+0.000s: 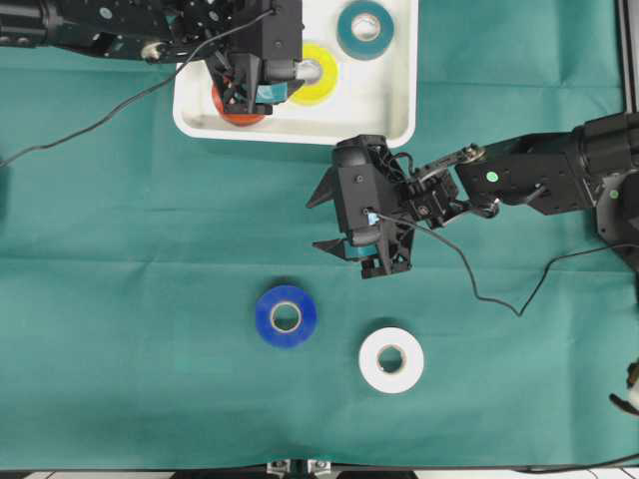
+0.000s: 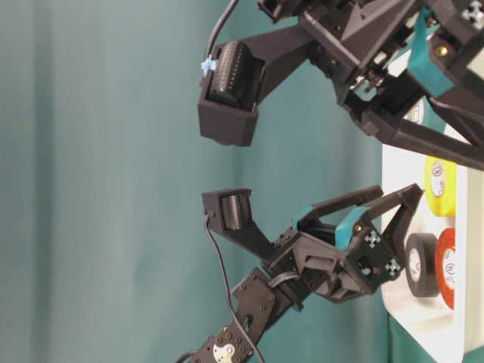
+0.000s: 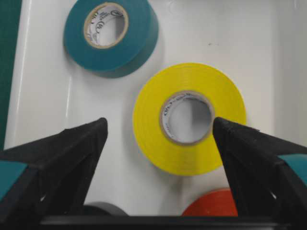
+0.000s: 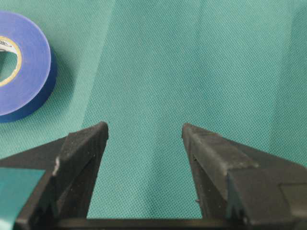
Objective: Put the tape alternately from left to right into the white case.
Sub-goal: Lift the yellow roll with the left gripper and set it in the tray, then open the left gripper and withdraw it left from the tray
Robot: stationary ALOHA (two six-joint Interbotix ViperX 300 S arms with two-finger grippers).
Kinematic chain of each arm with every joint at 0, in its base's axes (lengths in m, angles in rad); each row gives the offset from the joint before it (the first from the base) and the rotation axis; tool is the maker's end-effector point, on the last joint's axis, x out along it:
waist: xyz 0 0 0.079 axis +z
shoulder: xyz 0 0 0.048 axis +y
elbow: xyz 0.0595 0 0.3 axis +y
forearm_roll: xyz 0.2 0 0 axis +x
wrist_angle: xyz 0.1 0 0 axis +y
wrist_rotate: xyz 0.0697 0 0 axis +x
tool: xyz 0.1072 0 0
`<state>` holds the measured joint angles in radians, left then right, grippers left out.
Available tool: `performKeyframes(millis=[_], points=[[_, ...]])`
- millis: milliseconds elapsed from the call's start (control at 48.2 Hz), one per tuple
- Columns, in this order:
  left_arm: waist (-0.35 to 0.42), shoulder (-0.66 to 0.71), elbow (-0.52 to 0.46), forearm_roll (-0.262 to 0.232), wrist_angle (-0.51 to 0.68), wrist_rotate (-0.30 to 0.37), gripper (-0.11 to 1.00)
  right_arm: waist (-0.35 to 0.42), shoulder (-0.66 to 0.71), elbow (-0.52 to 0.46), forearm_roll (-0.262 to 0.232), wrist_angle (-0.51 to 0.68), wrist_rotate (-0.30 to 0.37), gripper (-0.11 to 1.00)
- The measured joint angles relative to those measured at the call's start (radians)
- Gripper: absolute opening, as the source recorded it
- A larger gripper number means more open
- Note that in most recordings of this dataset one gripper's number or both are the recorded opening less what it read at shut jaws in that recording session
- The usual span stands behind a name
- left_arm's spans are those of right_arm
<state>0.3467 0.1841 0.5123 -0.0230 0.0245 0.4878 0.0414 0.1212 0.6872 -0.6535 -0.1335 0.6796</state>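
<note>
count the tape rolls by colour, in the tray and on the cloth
glossy teal tape roll: 1
glossy yellow tape roll: 1
glossy orange-red tape roll: 1
glossy black tape roll: 1
glossy blue tape roll: 1
glossy white tape roll: 1
total: 6

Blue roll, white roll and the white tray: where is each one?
blue roll (image 1: pixel 286 316), overhead view, on its blue ring beside the core hole.
white roll (image 1: pixel 391 360), overhead view, on its white ring.
white tray (image 1: pixel 384 95), overhead view, on bare floor near its right rim.

Open cloth (image 1: pixel 150 299) around blue roll (image 1: pixel 286 316)
</note>
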Motion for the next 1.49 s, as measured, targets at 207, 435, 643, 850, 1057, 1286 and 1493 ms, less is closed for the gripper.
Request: performKeyframes(millis=[207, 435, 643, 850, 1057, 1286, 1493], points=[[0.000, -0.015, 0.018, 0.000, -0.002, -0.002, 0.60, 0.000, 0.000, 0.000, 0.000, 0.000, 0.000, 0.70], [-0.043, -0.048, 0.054, 0.000, -0.002, -0.005, 0.60, 0.000, 0.000, 0.002, 0.000, 0.000, 0.000, 0.70], [-0.126, -0.101, 0.112, 0.000, -0.002, -0.011, 0.60, 0.000, 0.000, 0.000, 0.002, 0.000, 0.000, 0.70], [-0.186, -0.144, 0.161, 0.000, 0.000, -0.051, 0.60, 0.000, 0.000, 0.002, 0.002, 0.000, 0.000, 0.70], [-0.235, -0.172, 0.202, -0.002, 0.000, -0.118, 0.60, 0.000, 0.000, 0.000, 0.002, 0.000, 0.000, 0.70], [-0.281, -0.190, 0.238, -0.002, 0.000, -0.183, 0.60, 0.000, 0.000, 0.000, 0.002, 0.000, 0.002, 0.70], [-0.321, -0.199, 0.272, 0.000, 0.000, -0.221, 0.60, 0.000, 0.000, 0.000, 0.008, 0.000, 0.002, 0.70]])
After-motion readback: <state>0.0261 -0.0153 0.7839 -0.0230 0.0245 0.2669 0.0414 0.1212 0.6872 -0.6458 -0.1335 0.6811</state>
